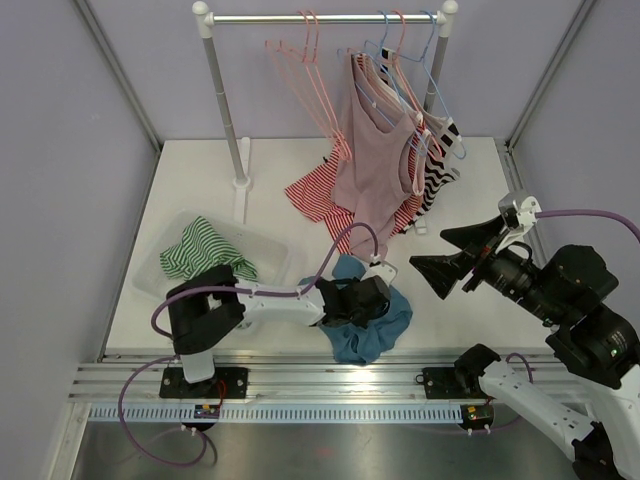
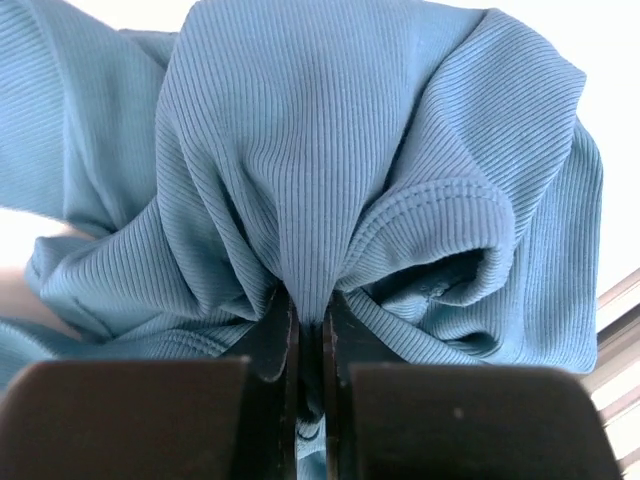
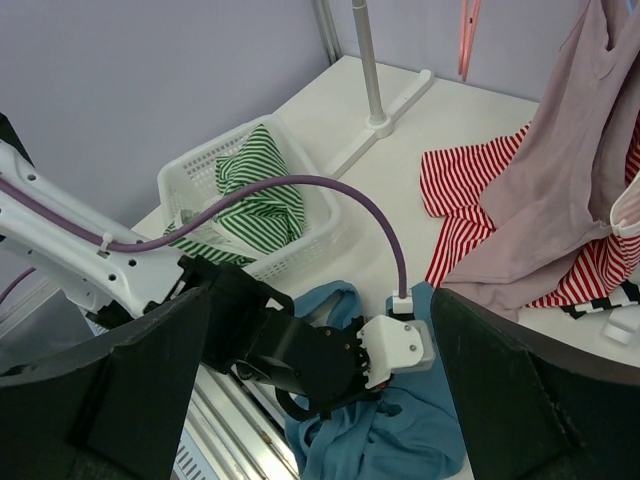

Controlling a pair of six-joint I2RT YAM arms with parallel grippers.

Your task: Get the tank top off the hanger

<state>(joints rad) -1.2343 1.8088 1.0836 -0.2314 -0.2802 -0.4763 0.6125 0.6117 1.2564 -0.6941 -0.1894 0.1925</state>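
Two claws: left claw (image 2: 310, 312) pinches blue top (image 2: 330, 150), right claw (image 1: 428, 250) gapes.

Left gripper (image 2: 310, 350) pinching bunched blue ribbed garment (image 2: 330, 160), jaws closed

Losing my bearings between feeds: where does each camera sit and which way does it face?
Top: above and behind, looking down at rail, basket, blue top; left arm, right arm show.
Left wrist: against the blue top; left gripper shut, pinching it.
Right wrist: raised, facing left toward the basket; right gripper open, framing the view.
Shared: all show the blue top.
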